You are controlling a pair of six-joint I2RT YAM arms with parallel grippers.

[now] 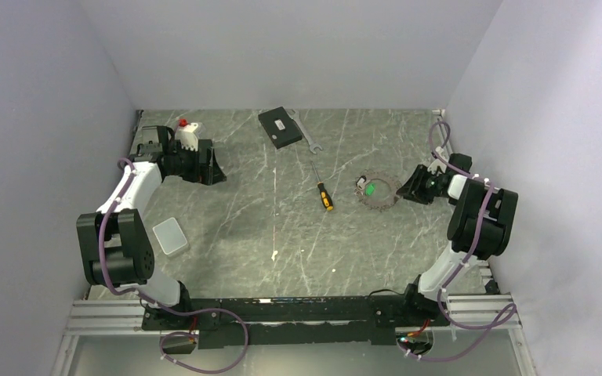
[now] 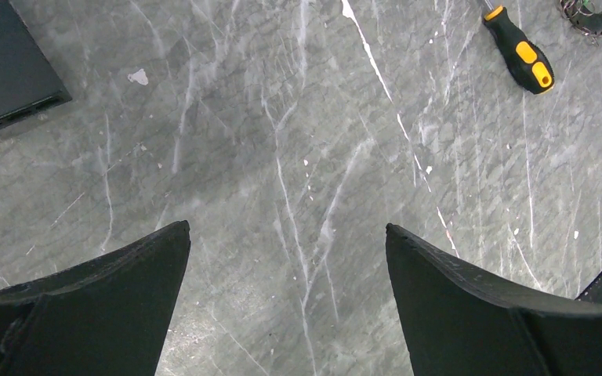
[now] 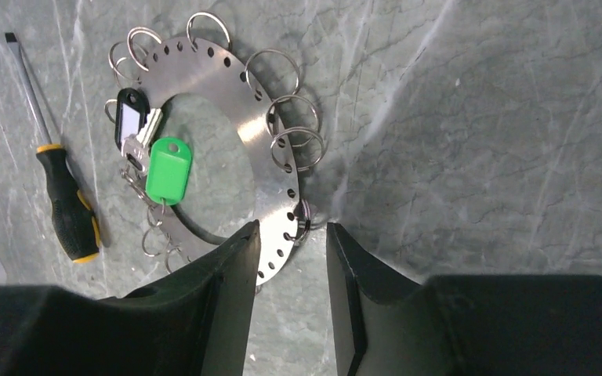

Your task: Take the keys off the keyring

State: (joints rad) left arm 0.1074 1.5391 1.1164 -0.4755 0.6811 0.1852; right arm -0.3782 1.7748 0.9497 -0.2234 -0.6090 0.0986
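Keyring (image 3: 204, 78) rim between right gripper (image 3: 292, 227) jaws

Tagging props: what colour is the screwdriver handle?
Black with yellow bands; screwdriver handle shows best in left wrist view.

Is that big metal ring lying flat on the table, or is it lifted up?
Flat. The keyring lies level on the table, with no edge raised. The right gripper sits at its near rim, jaws apart, not lifting it.

flat silvery perforated steel keyring (image 3: 235, 110), lying flat on grey marble tabletop (image 3: 478, 157); small wire loops (image 3: 296, 149) fringe its rim; bright green tag (image 3: 168, 170) and silver key (image 3: 135, 150) lie over its opening.
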